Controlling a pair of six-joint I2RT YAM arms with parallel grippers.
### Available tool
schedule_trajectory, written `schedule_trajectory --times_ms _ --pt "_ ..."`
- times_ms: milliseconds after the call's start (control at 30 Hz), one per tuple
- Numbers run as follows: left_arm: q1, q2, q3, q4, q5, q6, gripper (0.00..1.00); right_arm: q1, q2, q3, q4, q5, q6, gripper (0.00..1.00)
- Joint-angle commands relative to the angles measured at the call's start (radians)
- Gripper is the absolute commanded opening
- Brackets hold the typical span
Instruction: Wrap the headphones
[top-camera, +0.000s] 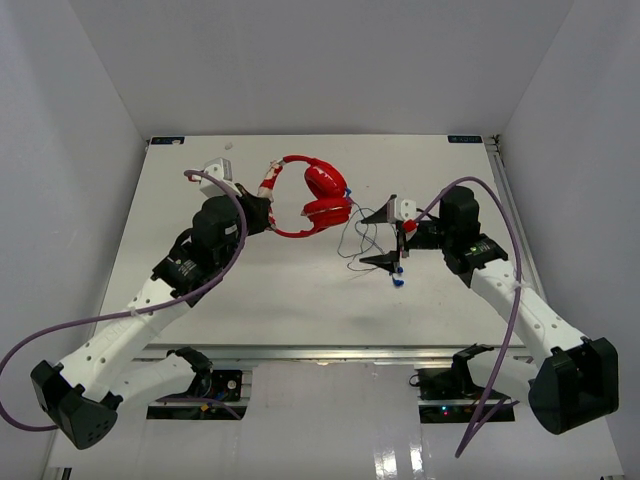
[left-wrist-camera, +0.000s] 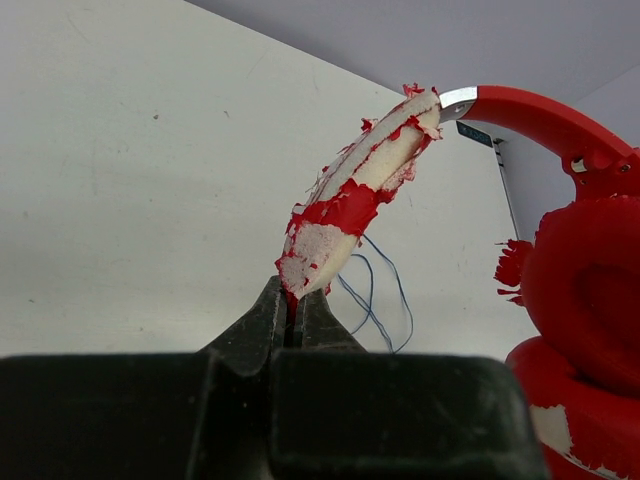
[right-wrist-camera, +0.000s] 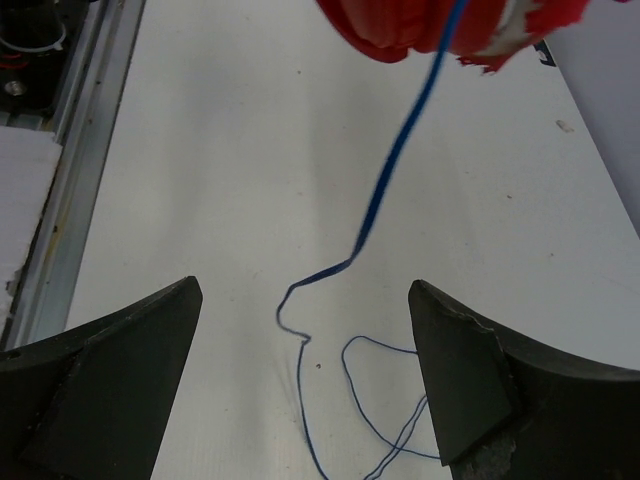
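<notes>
Left claw (left-wrist-camera: 295, 322): jaws pinched tight on the worn, red-and-white padded end of the headband (left-wrist-camera: 352, 195) of the headphones (top-camera: 318, 196).

Headphones: held up above the far middle of the tabletop (top-camera: 300, 300). The band arches over from the left claw, and the 2 red earcups (top-camera: 327, 195) are pressed together on the right side of the band. The cups are clear of the tabletop.

Right claw (top-camera: 390, 238): jaws spread wide, gripping nothing, near the earcups on their right.

Cable (right-wrist-camera: 395, 165): thin and dark. It drops from the cups, passes between the 2 open fingers (right-wrist-camera: 110, 380) clear of both, then lies in loose loops on the tabletop. Small blue plug (top-camera: 398, 281) shows just beside the nearer finger in the top view.
</notes>
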Motion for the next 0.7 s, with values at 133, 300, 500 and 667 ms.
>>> schedule_trajectory --times_ms 133,300,500,667 --pt "0.002 -0.058 0.068 0.012 0.035 -0.105 0.00 0.007 0.024 0.097 0.078 0.063 0.011 0.92" --pt "0.002 -0.015 0.143 0.015 0.089 -0.213 0.00 0.085 0.116 0.058 0.270 -0.052 0.205 0.99" --pt "0.003 0.047 0.263 0.028 0.124 -0.442 0.00 0.098 0.190 -0.059 0.731 -0.077 0.551 0.84" --pt "0.002 0.054 0.324 0.036 0.105 -0.520 0.00 0.098 0.193 -0.096 0.809 -0.068 0.585 0.72"
